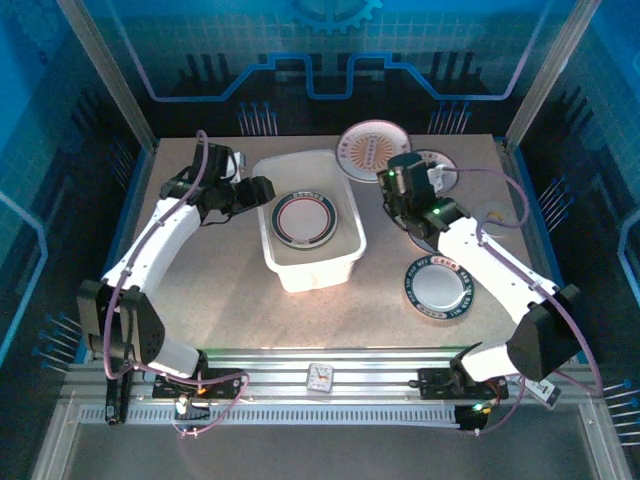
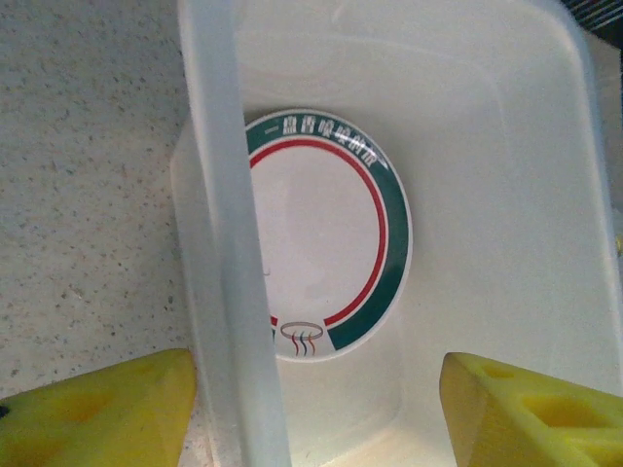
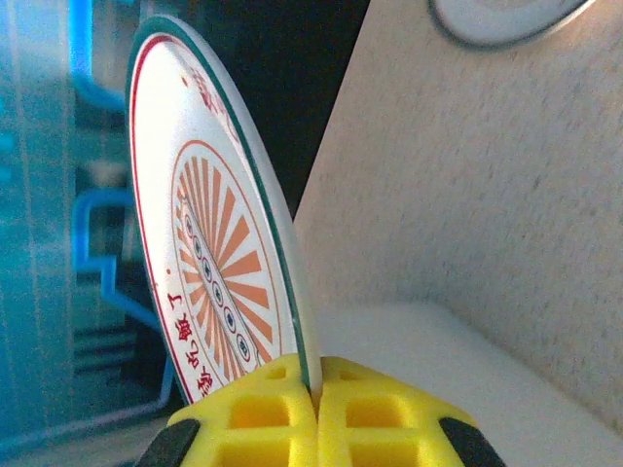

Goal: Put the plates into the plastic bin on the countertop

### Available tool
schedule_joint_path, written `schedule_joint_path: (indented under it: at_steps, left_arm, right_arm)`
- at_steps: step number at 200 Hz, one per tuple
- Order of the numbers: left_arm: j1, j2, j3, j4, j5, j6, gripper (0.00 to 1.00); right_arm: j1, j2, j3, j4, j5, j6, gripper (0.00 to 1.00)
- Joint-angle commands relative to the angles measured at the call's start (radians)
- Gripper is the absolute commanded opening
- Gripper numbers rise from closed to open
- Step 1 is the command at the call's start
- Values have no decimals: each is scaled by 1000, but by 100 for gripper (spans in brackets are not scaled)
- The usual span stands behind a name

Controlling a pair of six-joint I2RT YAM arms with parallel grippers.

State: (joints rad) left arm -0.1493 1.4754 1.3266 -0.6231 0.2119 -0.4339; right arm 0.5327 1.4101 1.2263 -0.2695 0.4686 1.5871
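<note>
Your right fingers (image 3: pixel 258 413) grip the sunburst plate (image 3: pixel 214 243) on edge by the far right corner of the plastic bin (image 1: pixel 305 272). Lay it flat on the green-rimmed plate (image 2: pixel 326 233) inside. Your left fingers (image 2: pixel 107 409) stand open astride the bin's left wall.

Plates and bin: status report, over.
Left gripper open, straddling wall of translucent white plastic bin. Right gripper shut on edge of white orange-sunburst plate. One green-rimmed round plate flat in bin. Path to bin looks clear.
</note>
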Motion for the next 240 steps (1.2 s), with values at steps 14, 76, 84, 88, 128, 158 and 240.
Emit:
schedule_joint_path:
  at_steps: [14, 76, 84, 88, 128, 158, 240]
  left_arm:
    - [53, -82, -16, -7, 21, 30, 70]
    - [80, -114, -59, -4, 47, 28, 70]
    - [80, -114, -62, -3, 50, 29, 70]
    - [80, -114, -62, -3, 52, 31, 70]
    - [80, -111, -62, -6, 54, 44, 71]
    - [82, -110, -71, -7, 65, 47, 71]
    - [85, -120, -90, -15, 90, 64, 71]
  right_arm:
    - [113, 42, 40, 79, 68, -1, 0]
    - [216, 123, 29, 103, 61, 68, 0]
    - [227, 136, 38, 93, 59, 69, 0]
    - [232, 141, 43, 89, 59, 70, 0]
    - [275, 181, 72, 45, 64, 87, 0]
    - [302, 220, 109, -8, 73, 112, 0]
    - [344, 318, 190, -165, 97, 266, 0]
